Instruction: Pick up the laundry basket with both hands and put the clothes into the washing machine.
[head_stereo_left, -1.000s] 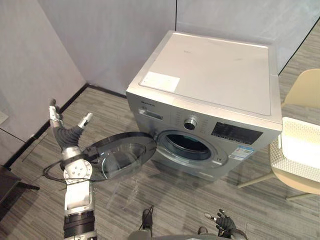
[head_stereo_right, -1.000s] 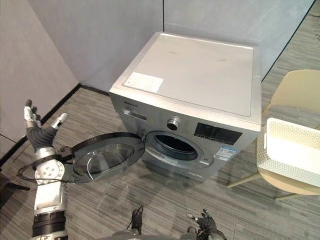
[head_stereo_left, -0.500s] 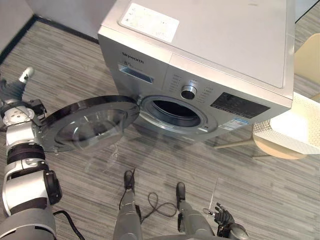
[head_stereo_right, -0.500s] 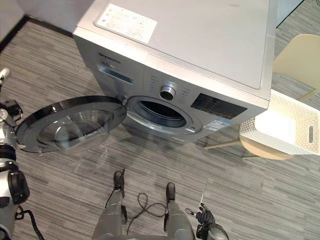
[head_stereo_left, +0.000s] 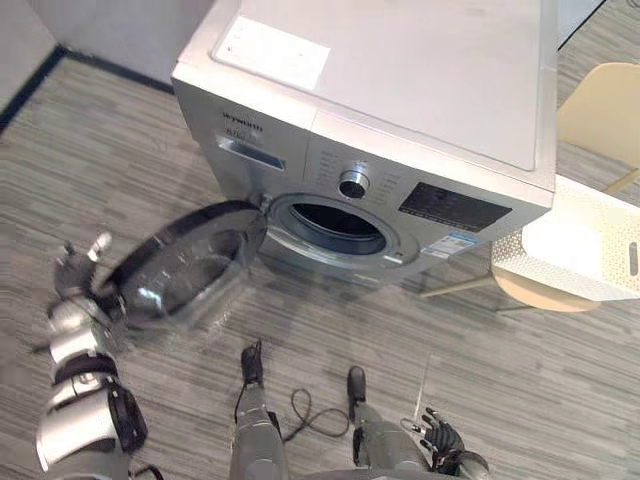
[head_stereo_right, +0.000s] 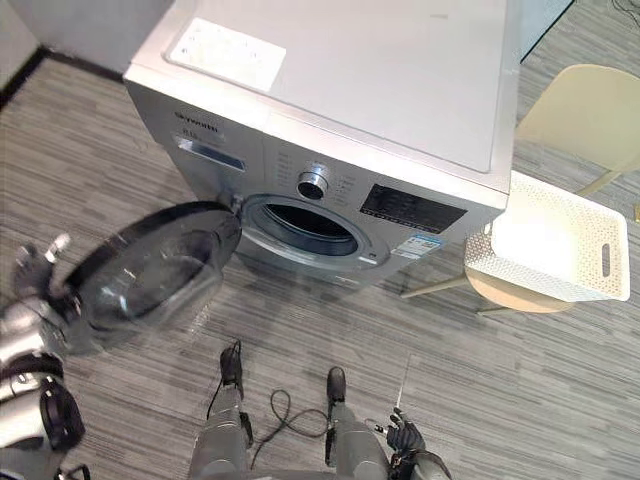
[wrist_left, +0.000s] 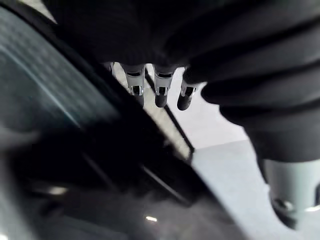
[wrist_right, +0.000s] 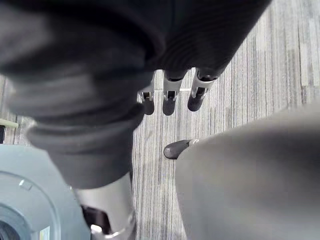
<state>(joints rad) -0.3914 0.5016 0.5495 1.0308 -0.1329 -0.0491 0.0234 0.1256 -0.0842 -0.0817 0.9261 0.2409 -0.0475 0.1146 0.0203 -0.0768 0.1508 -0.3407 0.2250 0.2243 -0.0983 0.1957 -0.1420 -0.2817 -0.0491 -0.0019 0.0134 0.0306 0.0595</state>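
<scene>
- Door (head_stereo_left: 190, 275) is swinging on from earlier, blurred; left hand (head_stereo_left: 78, 270) straight-fingered at its nine o'clock.
- Washing machine (head_stereo_left: 430, 90) is bearing an unreadable white label (head_stereo_left: 275, 50).
- Laundry basket (head_stereo_left: 522, 265), white, perforated, at three o'clock; right hand (head_stereo_left: 445, 445) slack-fingered.

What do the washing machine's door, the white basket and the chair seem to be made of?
Door: dark glossy ring, probably plastic, around a clear window, glass or plastic, with reflections on it. Basket: likely white plastic, its walls pierced with small holes. Chair: smooth matte cream shell, probably plastic.
</scene>
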